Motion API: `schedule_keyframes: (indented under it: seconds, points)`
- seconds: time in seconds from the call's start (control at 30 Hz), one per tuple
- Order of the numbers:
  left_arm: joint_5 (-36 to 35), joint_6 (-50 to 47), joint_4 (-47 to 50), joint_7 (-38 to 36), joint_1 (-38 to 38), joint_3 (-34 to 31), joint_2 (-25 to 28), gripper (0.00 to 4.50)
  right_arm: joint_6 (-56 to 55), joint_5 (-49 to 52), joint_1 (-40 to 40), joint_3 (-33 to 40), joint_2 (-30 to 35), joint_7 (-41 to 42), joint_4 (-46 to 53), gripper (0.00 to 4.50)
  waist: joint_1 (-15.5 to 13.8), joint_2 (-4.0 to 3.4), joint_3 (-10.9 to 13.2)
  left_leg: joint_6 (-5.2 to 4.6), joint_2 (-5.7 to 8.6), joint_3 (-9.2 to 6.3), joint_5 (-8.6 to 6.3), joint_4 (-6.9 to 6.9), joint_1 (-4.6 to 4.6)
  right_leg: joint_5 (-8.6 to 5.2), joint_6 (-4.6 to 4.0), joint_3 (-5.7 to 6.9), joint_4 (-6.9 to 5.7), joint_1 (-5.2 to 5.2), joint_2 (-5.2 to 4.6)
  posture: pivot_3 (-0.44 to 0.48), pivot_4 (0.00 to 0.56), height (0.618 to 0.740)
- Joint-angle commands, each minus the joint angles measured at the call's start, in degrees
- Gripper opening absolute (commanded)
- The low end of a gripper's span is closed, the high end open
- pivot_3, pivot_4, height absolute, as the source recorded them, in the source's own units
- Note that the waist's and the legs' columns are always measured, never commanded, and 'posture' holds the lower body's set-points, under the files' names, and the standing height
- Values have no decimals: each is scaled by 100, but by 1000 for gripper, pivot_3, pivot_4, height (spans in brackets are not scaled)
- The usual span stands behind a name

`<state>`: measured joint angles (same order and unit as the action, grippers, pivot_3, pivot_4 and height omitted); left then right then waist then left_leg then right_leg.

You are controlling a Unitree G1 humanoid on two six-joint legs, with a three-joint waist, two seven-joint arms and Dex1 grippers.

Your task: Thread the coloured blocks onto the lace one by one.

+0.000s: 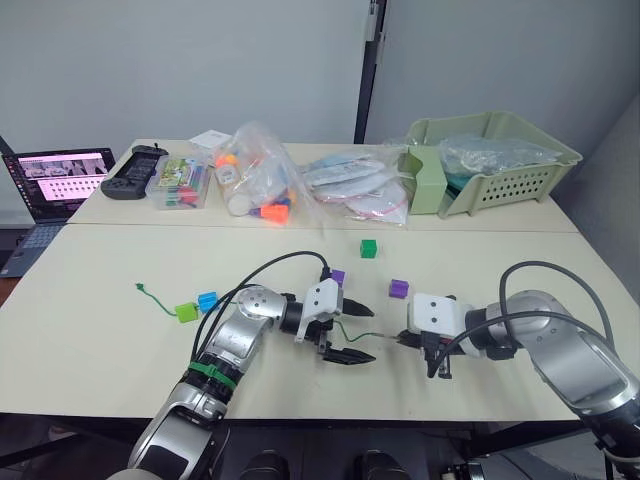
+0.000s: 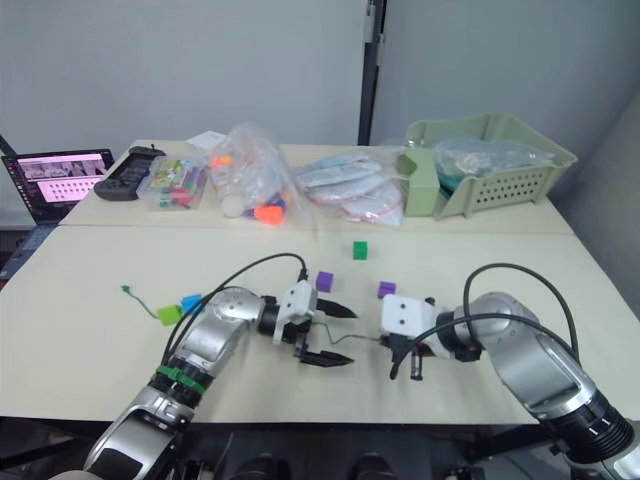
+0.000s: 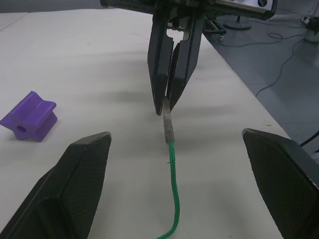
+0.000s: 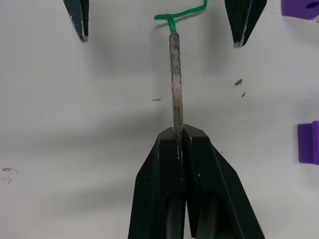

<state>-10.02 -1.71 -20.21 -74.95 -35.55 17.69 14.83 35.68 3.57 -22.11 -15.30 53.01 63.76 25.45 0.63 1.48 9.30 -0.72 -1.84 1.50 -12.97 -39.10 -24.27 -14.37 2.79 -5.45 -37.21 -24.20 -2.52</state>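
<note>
The right gripper (image 4: 179,132) is clenched on the stiff greyish tip of the lace (image 4: 174,74), and the tip is seen sticking out from between its closed fingers toward the left gripper (image 1: 352,333). The left gripper is released: its two black fingers (image 3: 70,189) are spread wide apart on either side of the lace, and nothing is held between them. Both grippers are placed near the middle of the front table (image 1: 90,340), facing each other, with only a small gap between them.

From the tip, the green cord of the lace is led back to the left under the left arm, and its far end with a small knot (image 1: 140,288) is lying on the table well to the left. Two blocks are seen on the lace.

The other coloured blocks are all lying loose on the table. One purple block (image 1: 338,276) is just beyond the left gripper, and the second purple block (image 1: 399,288) is a little to its right, just beyond the right gripper. The dark green block (image 1: 369,247) is farther back, between the two purple ones. The lime green block (image 1: 186,312) and the blue block (image 1: 207,301) are touching each other at the left, threaded on the cord.

On the far table, clear bags (image 1: 255,180) and a green basket (image 1: 500,160) are seen, and a laptop (image 1: 55,185) is to the left of the table.
</note>
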Motion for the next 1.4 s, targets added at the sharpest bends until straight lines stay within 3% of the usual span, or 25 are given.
schedule_keyframes:
  seconds: [0.03,0.13,0.4,0.67,0.93,0.97,1.13,1.17,1.33,1.4]
  points:
    - [-87,-14,126,45,-15,-14,-64,3270,36,56,-64,48,33,-4,152,0,-1,0,0,0,1,0,0,0,-1,0,0,0,1,0,-1,0,150,734]
    - [-28,19,122,111,-8,17,-93,2380,47,60,-58,40,27,-11,170,0,-1,0,0,0,1,0,0,0,-1,0,0,0,1,0,-1,0,150,734]
    - [-52,-20,152,158,21,43,-139,2380,66,62,-66,46,27,-15,176,0,2,0,0,0,0,0,0,0,0,0,0,0,1,0,0,0,150,734]
    - [-20,-110,108,150,24,100,-179,19,120,93,-77,65,14,-21,195,0,5,0,0,0,0,0,0,0,0,0,0,0,1,0,0,0,150,734]
    - [-43,-153,40,206,-22,56,-243,19,530,337,-109,213,-153,-106,307,0,4,0,0,0,0,-1,0,0,0,0,0,0,2,0,0,0,150,734]
    - [-38,-153,28,207,-26,47,-235,0,602,392,-122,239,-171,-113,329,638,4,0,0,0,0,-1,0,0,0,0,0,0,2,0,0,0,150,734]
    - [-49,-129,-44,224,-72,-91,-105,0,800,656,36,583,-26,-147,470,2395,-7,0,0,0,1,-2,0,0,-2,0,0,0,3,0,-1,0,150,734]
    - [-56,-116,-66,228,-86,-122,-77,0,832,724,95,706,4,-162,487,2491,-7,0,0,0,1,-3,0,0,-1,0,0,0,3,0,0,0,150,734]
    - [-103,-85,-169,204,-141,-353,166,0,846,987,437,1507,214,-350,514,4335,-11,0,0,0,0,-3,0,0,-2,0,0,1,3,1,-1,0,150,734]
    - [-100,-59,-206,199,-132,-430,252,0,842,1061,464,1696,216,-461,499,4454,-2,0,0,0,0,-3,0,1,-1,0,0,1,3,0,0,0,150,734]
